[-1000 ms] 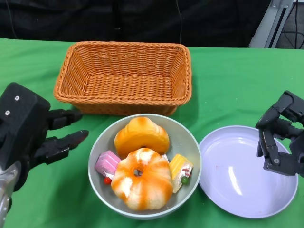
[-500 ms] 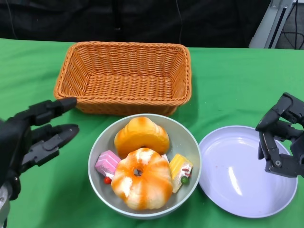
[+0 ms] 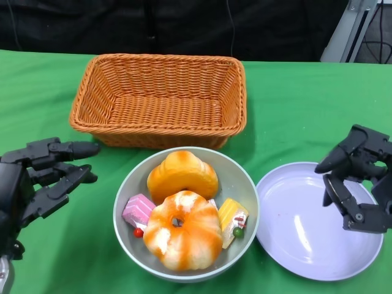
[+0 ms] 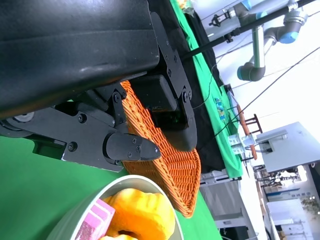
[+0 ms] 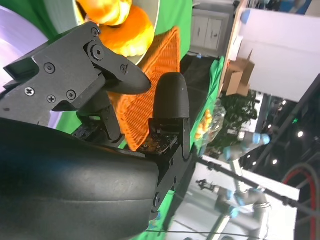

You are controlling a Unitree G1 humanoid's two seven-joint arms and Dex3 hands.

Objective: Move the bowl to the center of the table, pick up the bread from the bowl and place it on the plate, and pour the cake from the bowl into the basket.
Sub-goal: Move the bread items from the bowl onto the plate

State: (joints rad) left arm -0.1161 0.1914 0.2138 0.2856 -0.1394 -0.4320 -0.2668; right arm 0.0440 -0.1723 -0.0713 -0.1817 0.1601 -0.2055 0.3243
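Now, bowl (image 3: pixel 245 190): grey and round, sitting on the green table (image 3: pixel 294 104) at the near middle, just in front of the basket and right beside the plate, their rims close to touching.
Bread (image 3: pixel 182 229): a big orange ring-shaped piece at the near side of the bowl, and a second rounded orange loaf (image 3: pixel 182 174) behind it, the two pressed together.
Cake (image 3: pixel 138 210): a pink slice tucked at the left of the ring bread, and a yellow slice (image 3: pixel 233 215) at its right, both inside the bowl, with a small red ball and a small green one beside them.
Basket (image 3: pixel 160 98): orange wicker, rectangular, at the far middle of the table, nothing in it.
Plate (image 3: pixel 318 222): pale lilac, on the table to the right of the bowl, bare.
Left hand (image 3: pixel 37 177): out to the left of the bowl, fingers spread and stretched toward it, holding nothing, clear of the rim; its wrist view shows the fingertips in front of the orange basket with the bowl's edge below them.
Right hand (image 3: pixel 358 184): over the right edge of the plate, fingers apart and loosely bent, holding nothing.
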